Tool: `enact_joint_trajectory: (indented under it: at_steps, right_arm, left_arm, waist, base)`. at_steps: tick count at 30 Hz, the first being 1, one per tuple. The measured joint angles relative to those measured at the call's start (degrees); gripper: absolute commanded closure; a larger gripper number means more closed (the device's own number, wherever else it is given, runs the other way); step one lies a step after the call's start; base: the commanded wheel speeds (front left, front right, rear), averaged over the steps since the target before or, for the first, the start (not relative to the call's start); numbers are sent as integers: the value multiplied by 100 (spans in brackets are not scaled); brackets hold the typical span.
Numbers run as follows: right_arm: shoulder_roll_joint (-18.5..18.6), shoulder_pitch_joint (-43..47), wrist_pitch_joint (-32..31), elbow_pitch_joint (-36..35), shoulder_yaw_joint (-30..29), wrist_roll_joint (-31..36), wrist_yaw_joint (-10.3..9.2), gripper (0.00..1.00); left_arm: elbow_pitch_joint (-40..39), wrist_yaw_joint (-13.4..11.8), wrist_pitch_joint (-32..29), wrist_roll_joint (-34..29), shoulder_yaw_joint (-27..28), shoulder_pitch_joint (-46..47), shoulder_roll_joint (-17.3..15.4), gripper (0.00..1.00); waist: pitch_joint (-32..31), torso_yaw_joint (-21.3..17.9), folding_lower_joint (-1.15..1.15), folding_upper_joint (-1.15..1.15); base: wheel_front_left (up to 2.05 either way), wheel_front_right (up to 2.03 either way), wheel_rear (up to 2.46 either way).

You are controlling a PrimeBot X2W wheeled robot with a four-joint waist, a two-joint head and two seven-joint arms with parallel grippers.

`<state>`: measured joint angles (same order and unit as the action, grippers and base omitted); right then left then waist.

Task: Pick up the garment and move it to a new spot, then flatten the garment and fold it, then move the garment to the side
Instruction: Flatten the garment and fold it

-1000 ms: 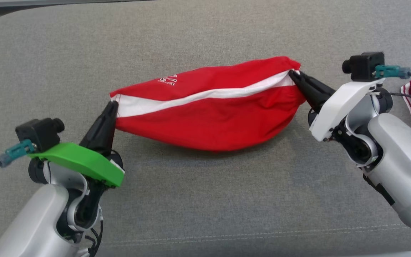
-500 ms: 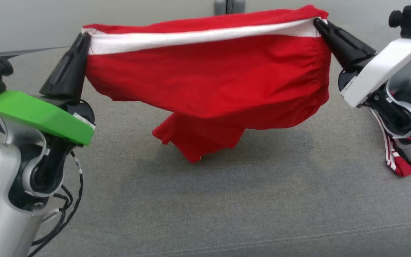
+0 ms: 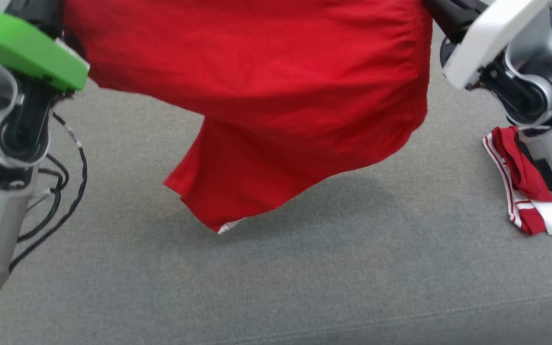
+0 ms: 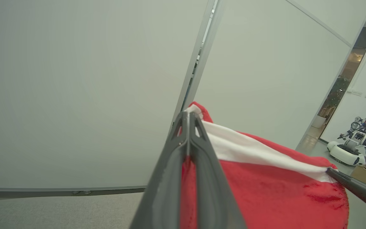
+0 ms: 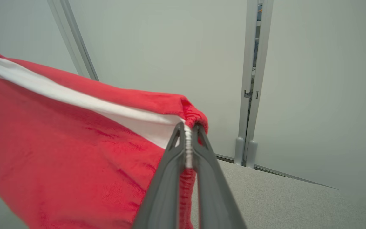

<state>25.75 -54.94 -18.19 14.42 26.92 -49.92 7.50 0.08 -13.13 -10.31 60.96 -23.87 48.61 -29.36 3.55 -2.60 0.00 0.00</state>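
The left end effector point(image 4: 187, 116) is pinched tight on the left hem corner of the red garment point(image 3: 266, 72); the garment hangs stretched in the air, a white band along its top and a loose leg drooping from its lower edge; the grey cushion point(image 3: 352, 278) lies beneath the garment; the right end effector point(image 5: 187, 128) is clamped on the garment's right corner; a crumpled red-and-white cloth point(image 3: 520, 187) lies further right of the garment.

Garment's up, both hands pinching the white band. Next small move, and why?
Probably lower both together: left hand and right hand hold the red garment stretched, one corner dangling above the grey cushion, so it lays flat, clear of the striped cloth on the right.
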Motion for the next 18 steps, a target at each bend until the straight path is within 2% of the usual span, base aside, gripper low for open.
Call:
enact_joint_trajectory:
  at_steps: [4, 11, 15, 16, 18]
  right_arm:
    - [-379, -754, 272, 823, 62, 486, 0, 100]
    - [-831, -2169, 1627, 2285, 53, 1414, 0, 100]
    - [-916, -2327, 2069, 2915, 226, 1441, 0, 100]
    - [-916, -2327, 2069, 2915, 226, 1441, 0, 100]
    - [-913, -2207, 2172, 3095, 477, 1367, -1, 100]
  left_arm:
    - [1065, 30, 155, -375, -194, 919, 335, 100]
    - [2441, 360, 1213, -877, -242, 2506, 1095, 100]
    - [2994, 715, 1514, -932, -439, 2576, 1417, 100]
    - [2994, 715, 1514, -932, -439, 2576, 1417, 100]
    - [3196, 879, 1625, -921, -523, 2373, 1518, 100]
  waist:
    - [277, 33, 0, 0]
    - [944, 181, 0, 0]
    - [1324, 294, 0, 0]
    - [1324, 294, 0, 0]
    - [1491, 358, 0, 0]
  base:
    - [0, 0, 0]
    - [0, 0, 0]
    - [0, 0, 0]
    - [0, 0, 0]
    - [0, 0, 0]
